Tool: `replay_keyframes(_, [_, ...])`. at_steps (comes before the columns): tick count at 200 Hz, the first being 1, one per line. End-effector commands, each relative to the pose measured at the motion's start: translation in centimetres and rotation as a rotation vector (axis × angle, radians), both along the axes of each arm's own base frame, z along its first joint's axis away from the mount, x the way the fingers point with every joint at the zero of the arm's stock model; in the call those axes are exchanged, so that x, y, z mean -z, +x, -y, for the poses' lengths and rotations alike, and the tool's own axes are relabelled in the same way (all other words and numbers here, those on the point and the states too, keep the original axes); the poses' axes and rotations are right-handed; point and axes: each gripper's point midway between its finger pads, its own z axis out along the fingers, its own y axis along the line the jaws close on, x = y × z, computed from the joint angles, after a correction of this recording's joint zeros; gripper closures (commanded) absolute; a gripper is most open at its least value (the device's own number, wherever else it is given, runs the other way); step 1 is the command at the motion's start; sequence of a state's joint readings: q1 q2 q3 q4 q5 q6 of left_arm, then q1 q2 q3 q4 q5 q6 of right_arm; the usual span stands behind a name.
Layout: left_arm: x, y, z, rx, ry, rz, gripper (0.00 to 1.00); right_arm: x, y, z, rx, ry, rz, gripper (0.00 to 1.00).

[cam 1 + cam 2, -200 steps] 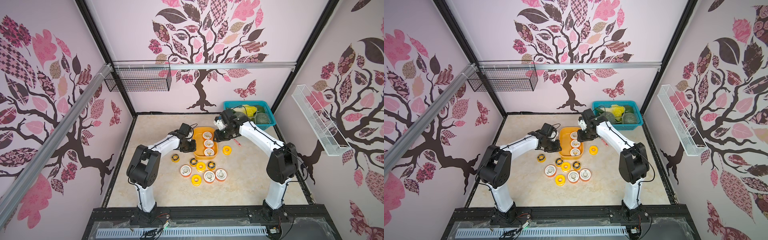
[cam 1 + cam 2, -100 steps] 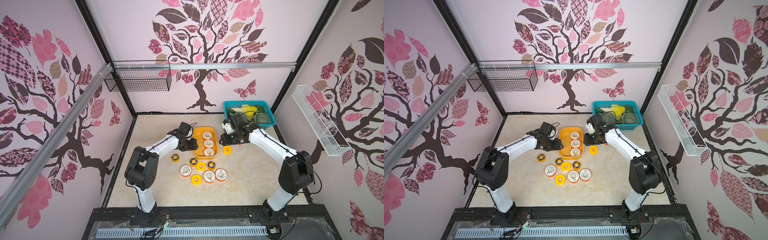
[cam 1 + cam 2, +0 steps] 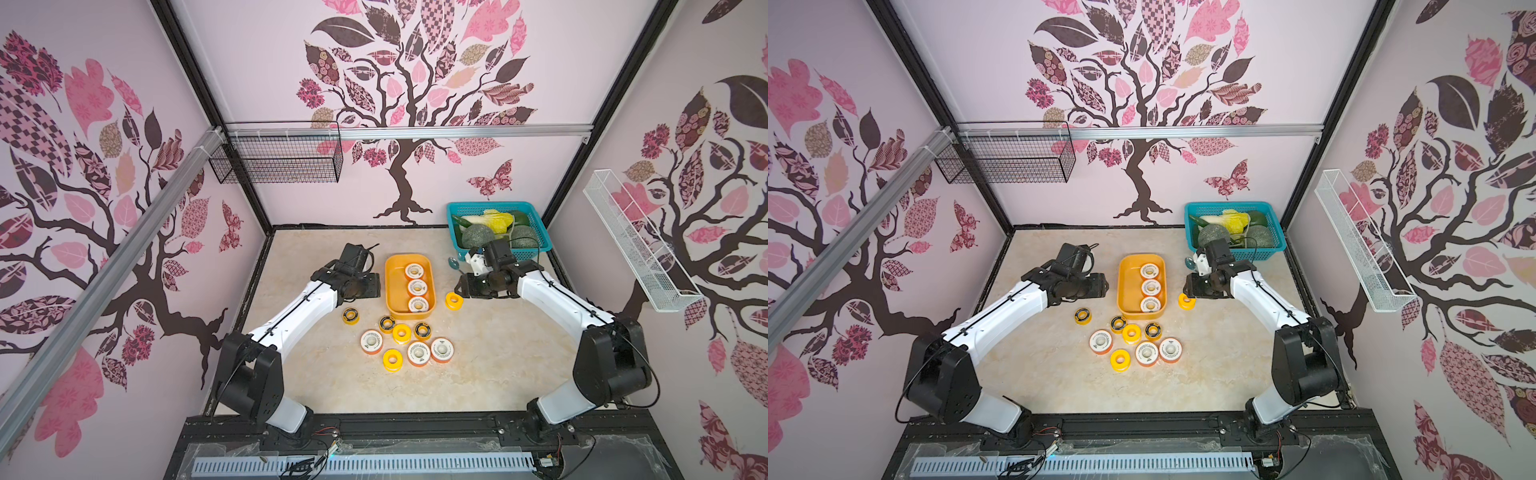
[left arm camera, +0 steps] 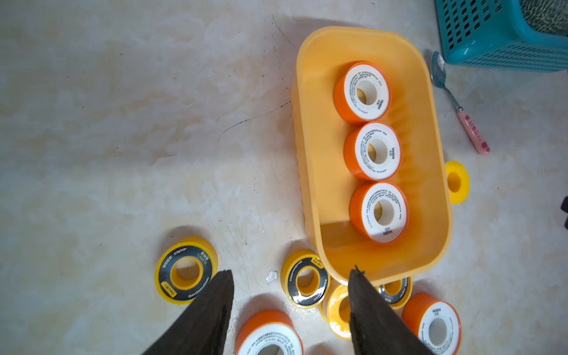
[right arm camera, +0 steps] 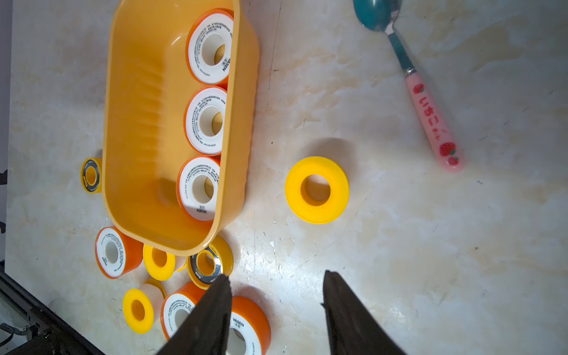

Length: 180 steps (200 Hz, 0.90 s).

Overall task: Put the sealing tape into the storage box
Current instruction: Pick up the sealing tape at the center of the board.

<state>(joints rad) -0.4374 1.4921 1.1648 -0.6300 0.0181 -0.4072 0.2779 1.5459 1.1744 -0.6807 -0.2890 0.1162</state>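
Okay, left end effector and right end effector both gape empty. Yellow sealing tape spool lies just right of the storage box; I'd centre the right one over it before closing.

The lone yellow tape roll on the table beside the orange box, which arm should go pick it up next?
Right. The right fingers stand open just short of the yellow roll, nothing between. The left fingers sit across the storage box, which is likely in their way.
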Motion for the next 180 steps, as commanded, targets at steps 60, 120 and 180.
replay_keyframes(60, [4.0, -2.5, -6.5, -0.188, 0.251, -0.062, 0.34, -0.4, -0.8, -0.8, -0.016, 0.074, 0.016, 0.46])
replay_keyframes(120, [7.3, -1.5, -6.0, -0.21, 0.24, -0.132, 0.29, 0.4, -1.3, -1.0, -0.03, 0.084, -0.009, 0.45])
replay_keyframes(180, [9.6, -0.8, -6.1, -0.209, 0.249, -0.196, 0.21, 0.4, -1.4, -1.4, -0.043, 0.101, -0.024, 0.43])
